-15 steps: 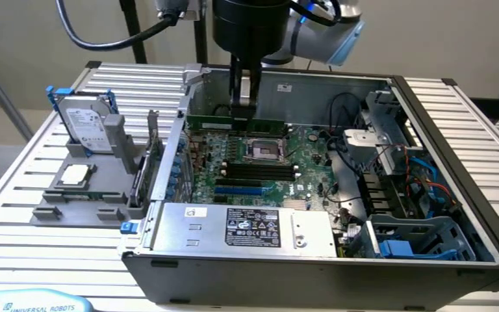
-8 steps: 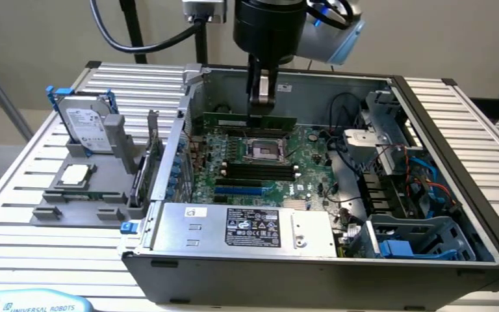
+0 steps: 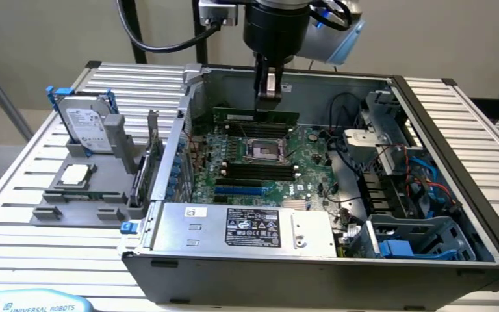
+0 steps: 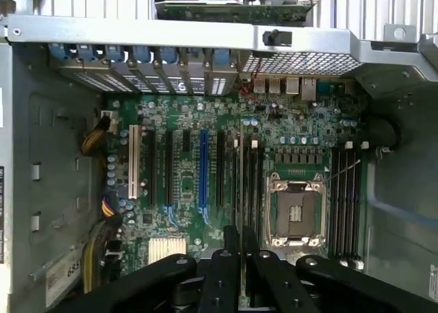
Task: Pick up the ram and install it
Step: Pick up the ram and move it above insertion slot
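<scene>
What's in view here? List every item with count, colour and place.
slatted metal table: one, pale grey, under everything.
open computer case: one, dark grey, on the table.
motherboard: one, green, on the case floor.
boxy power supply: one, silver, at the case's near end.
plastic fixture: one, grey, at the exterior view's left.
hard drive with blue bracket: one, silver, upright in the fixture.
small square processor chip: one, silver, flat on the fixture.
thin ram stick: one, green, clamped over the motherboard.
gripper: one, black, shut on the ram stick.

Arm (image 3: 275,23) cut off at top edge; chips on ram (image 3: 232,116) indistinct.
</scene>
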Controlling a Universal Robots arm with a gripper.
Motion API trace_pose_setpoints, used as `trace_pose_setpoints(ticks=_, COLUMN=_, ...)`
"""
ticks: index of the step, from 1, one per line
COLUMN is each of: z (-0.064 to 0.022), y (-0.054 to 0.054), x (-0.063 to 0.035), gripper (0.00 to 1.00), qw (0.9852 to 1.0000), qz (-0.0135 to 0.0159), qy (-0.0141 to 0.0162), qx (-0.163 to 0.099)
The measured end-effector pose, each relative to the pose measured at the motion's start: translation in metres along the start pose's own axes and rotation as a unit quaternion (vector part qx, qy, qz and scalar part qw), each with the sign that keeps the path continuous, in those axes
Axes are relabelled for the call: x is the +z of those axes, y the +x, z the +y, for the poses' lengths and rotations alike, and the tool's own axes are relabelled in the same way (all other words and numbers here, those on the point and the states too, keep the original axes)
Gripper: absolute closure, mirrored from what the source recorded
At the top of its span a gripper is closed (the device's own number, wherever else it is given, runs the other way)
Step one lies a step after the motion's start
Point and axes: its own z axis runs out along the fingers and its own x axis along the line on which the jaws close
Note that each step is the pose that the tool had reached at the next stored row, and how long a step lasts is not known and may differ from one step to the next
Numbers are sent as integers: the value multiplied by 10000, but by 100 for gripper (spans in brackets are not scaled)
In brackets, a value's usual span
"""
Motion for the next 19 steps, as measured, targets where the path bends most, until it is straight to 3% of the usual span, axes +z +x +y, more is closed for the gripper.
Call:
trace_pose_setpoints(ticks=9, z=-21, y=-219, x=160, gripper=87, qw=10000, qz=-27, qy=0, qx=-1)
trace_pose_setpoints(ticks=15, z=-53, y=-261, x=253, gripper=87, qw=10000, qz=-34, qy=2, qx=41)
trace_pose_setpoints(ticks=19, z=-126, y=-265, x=296, gripper=87, qw=9999, qz=-36, qy=6, qx=93)
